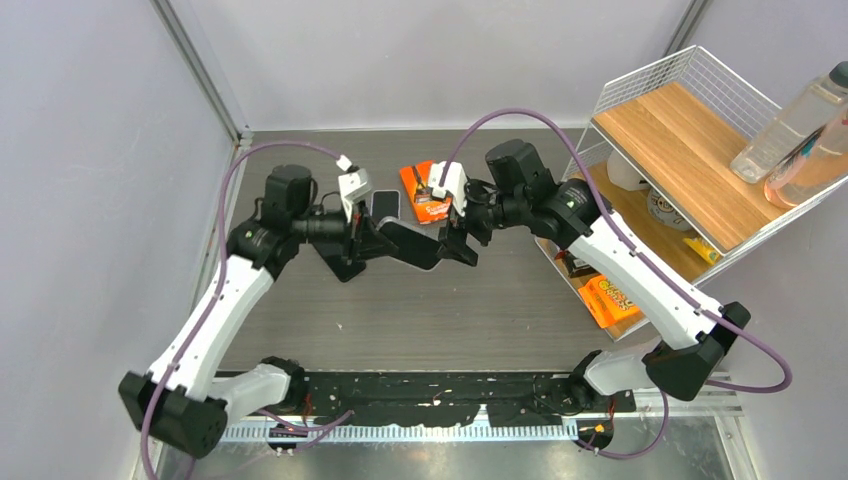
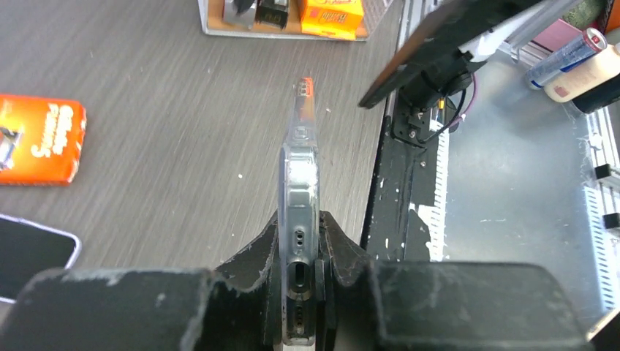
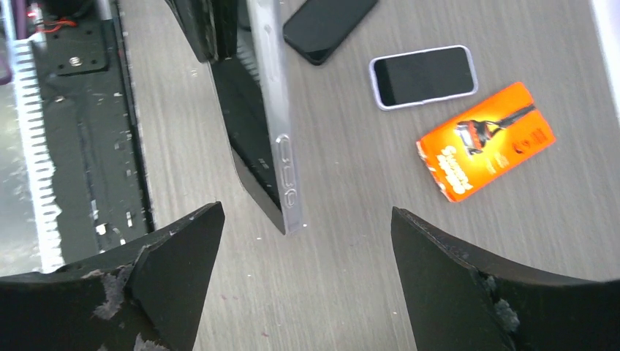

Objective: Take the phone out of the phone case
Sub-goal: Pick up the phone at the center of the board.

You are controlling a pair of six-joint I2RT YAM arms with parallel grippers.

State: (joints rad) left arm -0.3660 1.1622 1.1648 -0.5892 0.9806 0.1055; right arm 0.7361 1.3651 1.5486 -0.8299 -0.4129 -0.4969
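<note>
- L jaws clamped on clear phone case (image 2: 300, 183), dark phone (image 3: 245, 117) inside, edge-on above tabletop (image 2: 161, 110).
- R jaws wide apart, near case's free end.

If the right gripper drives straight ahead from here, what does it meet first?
Probably the free end of the cased phone, lying ahead between the open fingers of the right gripper; depth is unclear.

**A:** Case (image 2: 300, 190)?
**B:** Translucent smoke-grey edge, black face.
**A:** Table (image 1: 450, 310) under the case?
**B:** Dark grey, fine wood grain.
**A:** Beyond the case?
**B:** Box (image 3: 486, 139): orange, white lettering, razor picture. Phone (image 3: 422, 75): black screen, pale rim.
**A:** Right of the case?
**B:** Rack (image 1: 650, 72): white wire, light wooden shelves.
</note>
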